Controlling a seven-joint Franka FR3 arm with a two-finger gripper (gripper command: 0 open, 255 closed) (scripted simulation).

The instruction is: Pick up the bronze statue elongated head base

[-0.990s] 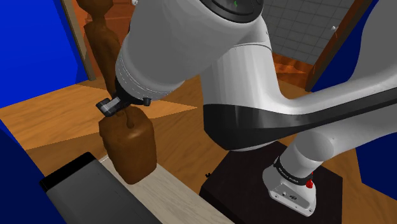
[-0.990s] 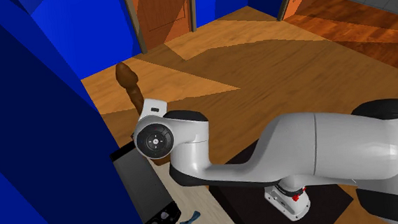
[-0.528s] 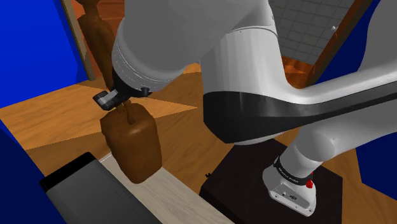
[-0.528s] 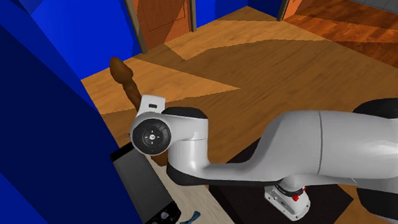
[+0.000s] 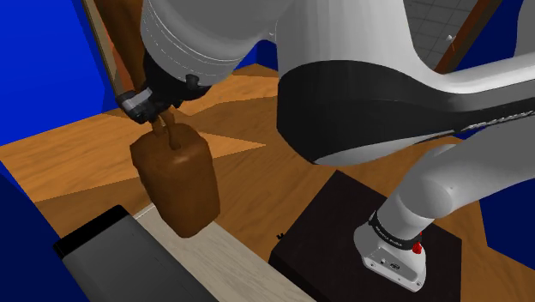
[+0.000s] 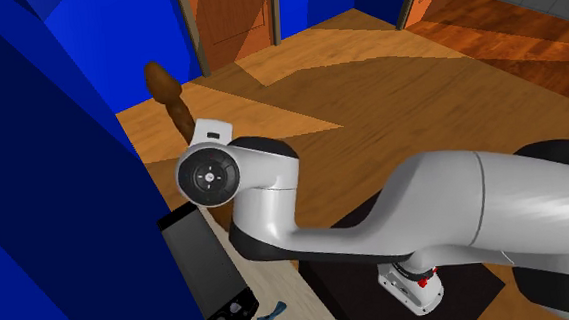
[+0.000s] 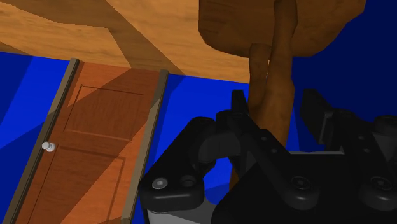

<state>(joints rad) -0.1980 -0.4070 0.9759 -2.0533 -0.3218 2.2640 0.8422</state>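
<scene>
The brown statue hangs tilted in my grip. Its blocky base point(image 5: 176, 184) shows in the shoulder view, just above the pale tabletop point(image 5: 219, 266). Its long rounded head point(image 6: 160, 82) sticks up past the white wrist in the second exterior view. My black gripper point(image 7: 277, 108) is shut on the statue's thin brown stem point(image 7: 275, 76), one finger on each side. In the wrist view the base point(image 7: 254, 25) looms beyond the fingertips. The big white forearm hides most of the gripper point(image 5: 165, 124) in the shoulder view.
A dark flat box point(image 5: 99, 257) lies on the tabletop beside the statue. The arm's black stand point(image 5: 334, 223) sits at the lower right. Blue walls and a brown door point(image 7: 83, 153) ring the wooden floor. Small items point(image 6: 266, 317) lie near the box.
The arm has risen and swung toward the shoulder view's left, carrying the statue up with it. The head has moved up and left in the second exterior view.
</scene>
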